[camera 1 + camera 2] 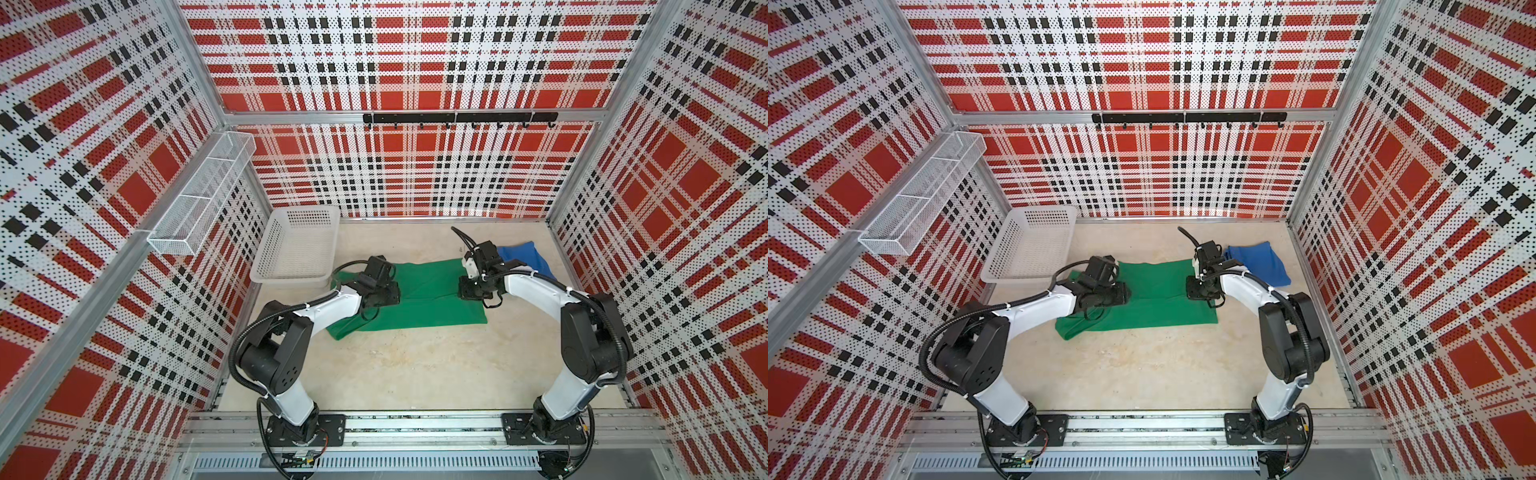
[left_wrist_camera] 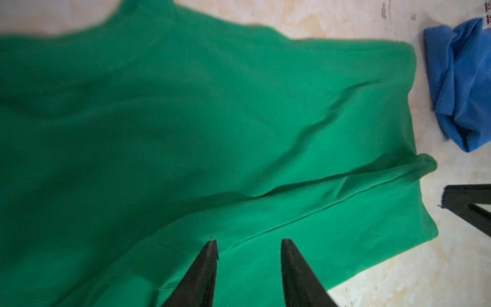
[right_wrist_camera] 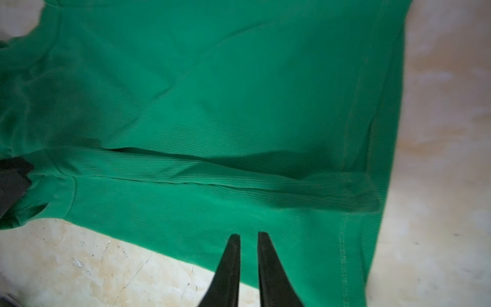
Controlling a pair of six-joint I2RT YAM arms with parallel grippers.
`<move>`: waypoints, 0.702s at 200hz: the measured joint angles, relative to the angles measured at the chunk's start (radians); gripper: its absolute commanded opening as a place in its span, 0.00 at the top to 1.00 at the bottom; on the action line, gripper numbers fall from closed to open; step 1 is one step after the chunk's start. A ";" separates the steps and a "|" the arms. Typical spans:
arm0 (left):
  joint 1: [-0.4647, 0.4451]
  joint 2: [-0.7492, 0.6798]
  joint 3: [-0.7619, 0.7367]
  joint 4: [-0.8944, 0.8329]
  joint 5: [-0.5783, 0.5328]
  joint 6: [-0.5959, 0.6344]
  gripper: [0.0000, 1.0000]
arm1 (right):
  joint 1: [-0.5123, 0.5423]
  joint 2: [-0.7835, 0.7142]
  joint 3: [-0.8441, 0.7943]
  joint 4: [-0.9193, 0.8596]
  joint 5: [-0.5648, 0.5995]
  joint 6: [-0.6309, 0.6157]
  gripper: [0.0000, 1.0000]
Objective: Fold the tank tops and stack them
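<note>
- Plainly found the green tank top (image 1: 424,299) spread flat at the middle of the bench (image 1: 415,370), long axis running from the left edge toward the right edge, with one lengthwise fold ridge along it.
- Noted the left jaws directly over its strap end and the right jaws directly over its hem end, cloth beneath both.
- Saw the left jaws about half parted, gripping nothing.
- Saw the right jaws parted by only a narrow slit, with nothing pinched between.
- Spotted the blue tank top (image 1: 525,257) folded toward the far right corner, just beyond the green hem and nearer the right arm (image 1: 536,291).
- Judged the coming move a grasp along that long axis, one end per arm.
- Counted two tank tops, one white basket (image 1: 286,279) at the far left corner, and two arms.
</note>
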 measured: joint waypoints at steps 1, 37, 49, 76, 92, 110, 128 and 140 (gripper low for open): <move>0.000 0.002 -0.002 0.002 0.000 -0.001 0.57 | 0.000 0.002 -0.002 0.002 0.000 0.000 0.84; 0.026 0.055 -0.046 0.067 0.000 -0.028 0.58 | -0.043 0.059 -0.067 0.069 0.019 0.023 0.84; 0.038 0.056 -0.060 0.087 -0.002 -0.028 0.59 | -0.060 0.055 -0.079 0.096 0.034 0.025 0.84; 0.049 0.056 -0.093 0.136 0.002 -0.027 0.60 | -0.087 0.035 -0.128 0.150 0.039 0.029 0.84; 0.048 0.048 -0.119 0.171 0.004 -0.028 0.61 | -0.087 0.013 -0.164 0.175 0.046 0.036 0.83; 0.037 0.024 -0.171 0.208 0.011 -0.033 0.61 | -0.087 -0.030 -0.214 0.185 0.068 0.054 0.81; 0.017 -0.027 -0.244 0.241 0.024 -0.054 0.62 | -0.087 -0.094 -0.273 0.165 0.088 0.074 0.80; -0.005 -0.072 -0.299 0.253 0.033 -0.076 0.62 | -0.087 -0.138 -0.312 0.138 0.095 0.087 0.80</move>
